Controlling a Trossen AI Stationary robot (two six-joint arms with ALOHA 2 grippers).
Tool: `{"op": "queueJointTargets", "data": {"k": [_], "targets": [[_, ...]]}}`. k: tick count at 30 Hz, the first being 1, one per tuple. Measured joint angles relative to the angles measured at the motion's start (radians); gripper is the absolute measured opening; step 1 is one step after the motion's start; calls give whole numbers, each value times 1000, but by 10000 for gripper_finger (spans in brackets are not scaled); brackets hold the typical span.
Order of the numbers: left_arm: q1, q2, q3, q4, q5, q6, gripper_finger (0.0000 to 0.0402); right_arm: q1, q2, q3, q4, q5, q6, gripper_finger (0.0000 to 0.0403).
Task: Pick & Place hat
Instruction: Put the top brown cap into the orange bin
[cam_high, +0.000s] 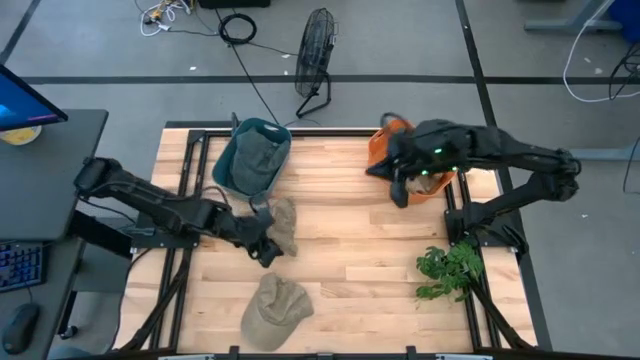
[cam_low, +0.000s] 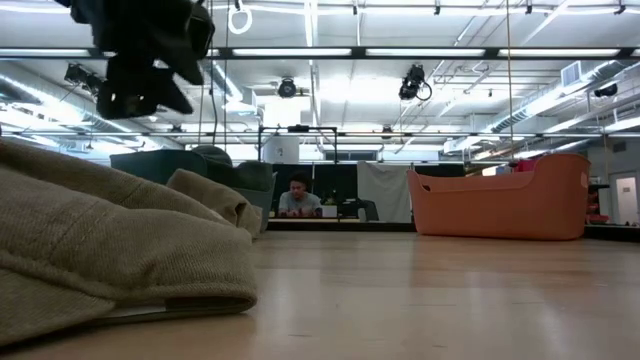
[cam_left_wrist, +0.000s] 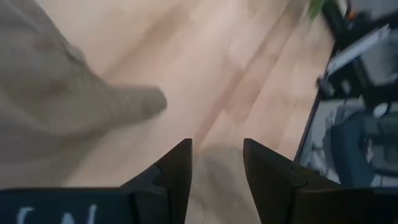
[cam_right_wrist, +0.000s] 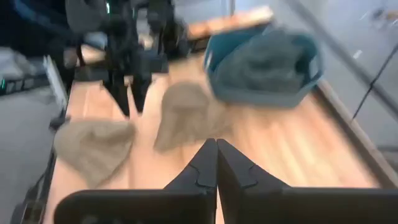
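Note:
Two tan hats lie on the wooden table: one at the middle (cam_high: 284, 224), one near the front edge (cam_high: 275, 310), which fills the low view's left (cam_low: 110, 250). A grey-green hat (cam_high: 256, 155) lies in a teal bin (cam_high: 232, 175). My left gripper (cam_high: 266, 250) is open and empty, raised above the table beside the middle hat (cam_left_wrist: 56, 118), its fingers (cam_left_wrist: 177, 168) over bare wood. My right gripper (cam_high: 400, 192) is shut and empty (cam_right_wrist: 216, 146) at the near side of an orange bin (cam_high: 385, 145).
A green plant (cam_high: 448, 268) lies at the table's right front. A black frame (cam_high: 190, 160) runs along the table's left and far sides. A fan (cam_high: 316, 55) stands on the floor beyond. A person (cam_low: 300, 195) sits far behind the table.

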Motion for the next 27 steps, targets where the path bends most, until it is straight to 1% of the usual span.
{"op": "queueJointTargets", "data": {"k": [3,5,10,12,14,17,21,23,27], "targets": [[-22,50,0,-22,38,-9,149,0,52,0,-8,-51,0,5],[-34,85,0,-16,49,-30,149,0,86,0,-9,-67,-5,6],[-57,156,0,-21,39,-31,149,0,153,0,-14,-69,-18,6],[-56,172,0,1,32,-66,149,0,168,0,-14,-75,-13,6],[-55,173,0,23,26,-100,148,0,177,0,-15,-98,-7,6],[-56,169,0,18,12,-104,139,1,183,0,-14,-122,-27,6],[-56,160,0,2,11,-112,127,5,183,0,-9,-128,-51,6],[-56,154,0,-1,11,-121,124,5,183,0,-8,-128,-33,7],[-56,149,0,-28,10,-122,125,9,195,0,-9,-129,-37,28]]}}
